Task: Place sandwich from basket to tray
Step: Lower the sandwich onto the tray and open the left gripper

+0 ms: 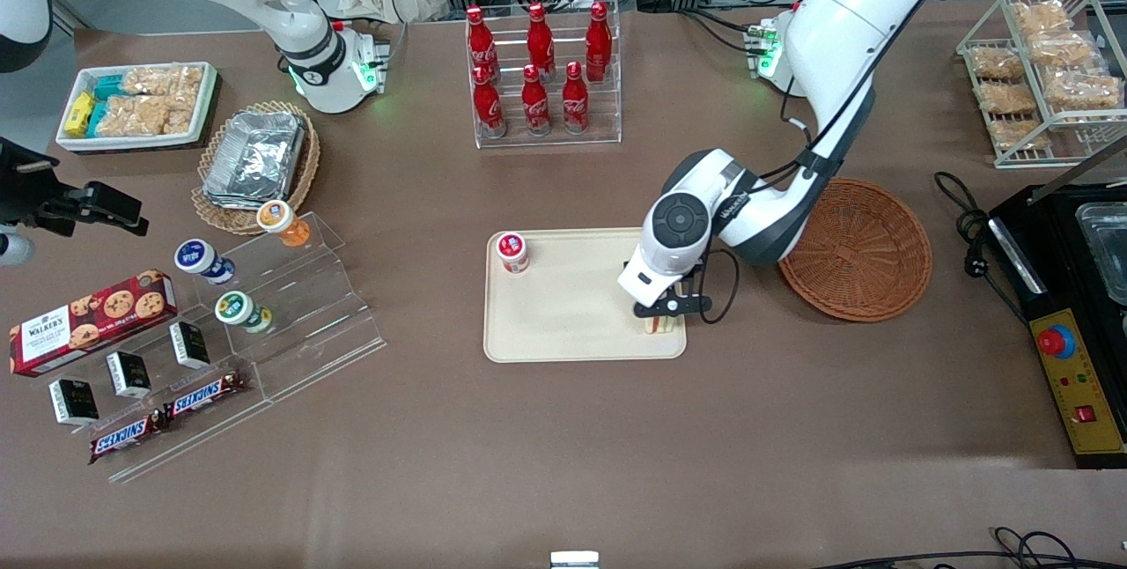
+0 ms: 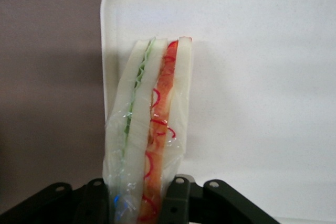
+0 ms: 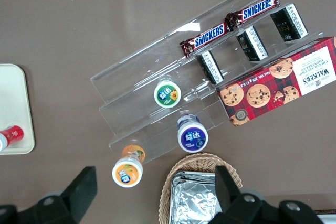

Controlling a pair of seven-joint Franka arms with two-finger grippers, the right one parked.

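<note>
My left gripper (image 1: pixel 662 315) hangs over the tray's corner nearest the front camera, on the basket's side, shut on the sandwich (image 1: pixel 660 325). In the left wrist view the sandwich (image 2: pixel 149 119) is a plastic-wrapped wedge of white bread with green and red-orange filling, pinched between the black fingers (image 2: pixel 181 200) and standing on edge over the cream-beige tray (image 2: pixel 252 51). The tray (image 1: pixel 572 322) lies mid-table. The reddish-brown wicker basket (image 1: pixel 867 252) sits beside the tray toward the working arm's end, with nothing in it.
A small red-lidded cup (image 1: pixel 512 252) stands on the tray's corner farthest from the sandwich. A rack of red cola bottles (image 1: pixel 541 67) stands farther from the front camera. A clear stepped stand (image 1: pixel 264 305) with snacks and a tan basket of foil containers (image 1: pixel 255 159) lie toward the parked arm's end.
</note>
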